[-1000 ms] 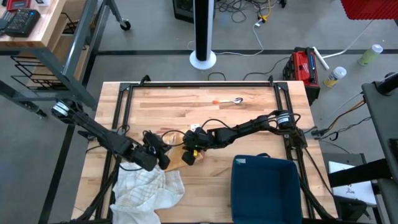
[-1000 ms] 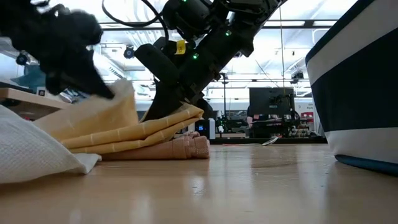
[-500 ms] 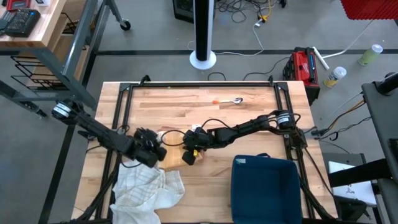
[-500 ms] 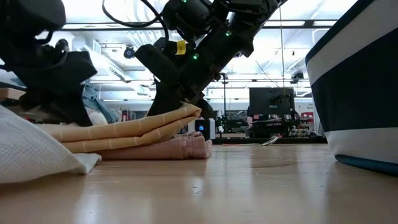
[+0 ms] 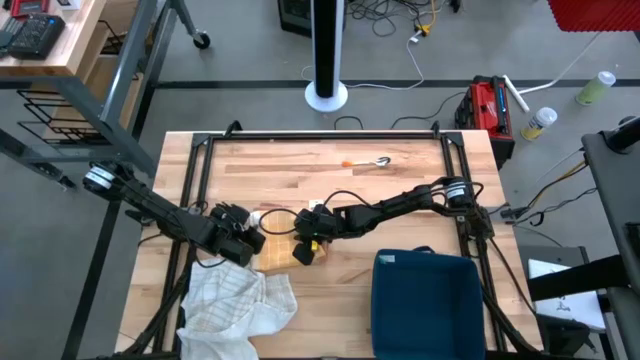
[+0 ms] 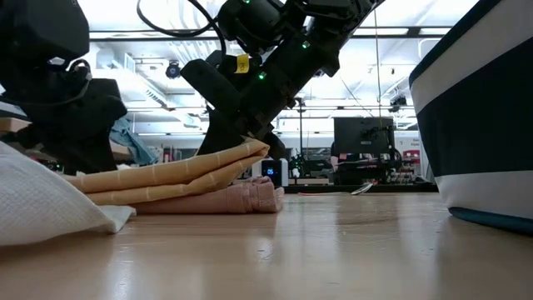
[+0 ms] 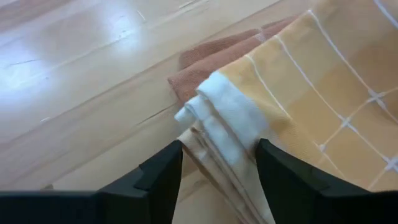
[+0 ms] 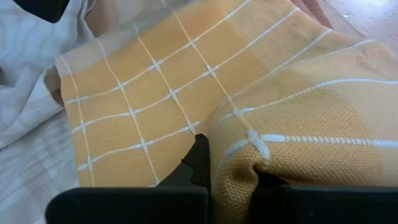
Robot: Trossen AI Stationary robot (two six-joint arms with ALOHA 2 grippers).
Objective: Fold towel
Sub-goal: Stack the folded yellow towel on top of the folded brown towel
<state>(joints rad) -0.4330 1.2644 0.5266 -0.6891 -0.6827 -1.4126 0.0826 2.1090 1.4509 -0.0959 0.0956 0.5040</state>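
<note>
Wooden boards make up the worktop (image 5: 400, 190), which is ringed by a black frame on a grey floor strewn with cables.

Near the middle of the worktop lies an orange towel (image 5: 278, 250) with a thin white check, folded into flat layers; in the low view (image 6: 179, 175) its layers rest on a pinkish-brown cloth (image 6: 241, 198) that touches the wood.

Left gripper (image 5: 243, 240) sits at the towel's left end with its fingers about half open. In its wrist view the two dark fingers (image 7: 158, 177) stand either side of the towel's white-edged folded corner (image 7: 227, 118) without pinching it, so it holds nothing.

Right gripper (image 5: 305, 247) reaches in from the right edge of the worktop and is clamped tight on the towel's right end. Its wrist view shows a thick fold of the orange cloth (image 8: 292, 143) bunched right against its fingers (image 8: 198, 163).

White cloth (image 5: 240, 305) lies crumpled at the front left corner of the worktop, just beside the towel.

Blue bin (image 5: 425, 305) stands at the front right corner, well apart from the towel; what it holds cannot be made out. A spoon (image 5: 375, 162) lies near the back edge.
</note>
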